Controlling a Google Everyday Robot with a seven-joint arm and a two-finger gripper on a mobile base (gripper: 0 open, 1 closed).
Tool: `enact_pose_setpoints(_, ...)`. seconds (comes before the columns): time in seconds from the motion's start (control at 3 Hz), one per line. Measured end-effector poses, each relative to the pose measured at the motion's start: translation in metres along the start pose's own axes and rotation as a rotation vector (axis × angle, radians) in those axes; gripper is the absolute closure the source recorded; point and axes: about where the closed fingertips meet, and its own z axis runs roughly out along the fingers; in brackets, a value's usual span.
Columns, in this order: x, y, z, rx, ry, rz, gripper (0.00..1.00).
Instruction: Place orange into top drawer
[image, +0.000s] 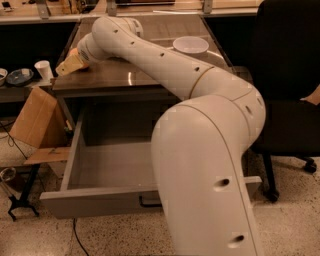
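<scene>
The top drawer (90, 200) stands pulled wide open below the bench (150, 80). It is grey, wide and shallow, and its front panel carries a small dark handle (149, 203) partly hidden behind the arm. The orange (75, 51) shows only as a small orange patch right at the gripper (70, 63), over the bench's left edge.
</scene>
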Motion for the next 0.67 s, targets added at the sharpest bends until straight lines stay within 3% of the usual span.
enact_pose_setpoints(0.33, -0.003, 0.000, 0.021, -0.026, 0.000, -0.009, 0.07)
enact_pose_setpoints(0.67, -0.005, -0.001, 0.035, -0.050, 0.001, -0.011, 0.26)
